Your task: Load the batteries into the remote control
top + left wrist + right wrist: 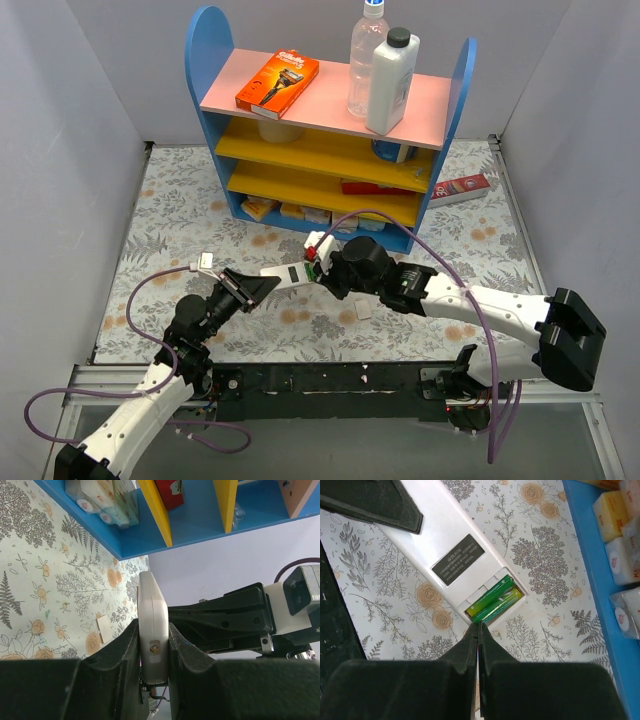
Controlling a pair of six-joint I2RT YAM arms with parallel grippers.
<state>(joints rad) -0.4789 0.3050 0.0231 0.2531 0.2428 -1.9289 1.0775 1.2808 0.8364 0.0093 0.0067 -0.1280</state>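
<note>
The remote control (290, 273) is a slim white bar held above the table, back side up. My left gripper (255, 287) is shut on its near end, and in the left wrist view the fingers (127, 655) clamp both sides of the remote (152, 615). In the right wrist view the remote's (437, 527) battery bay is open, with two green batteries (495, 600) lying side by side in it. My right gripper (478, 626) is shut, its tips at the bay's near edge against the battery ends. It also shows in the top view (318, 262).
A small loose white plastic piece (362, 310) lies on the floral mat just in front of the right arm; it also shows in the left wrist view (105, 628). A blue shelf unit (330, 150) with bottles and boxes stands behind. A red-and-white carton (458, 187) lies at its right.
</note>
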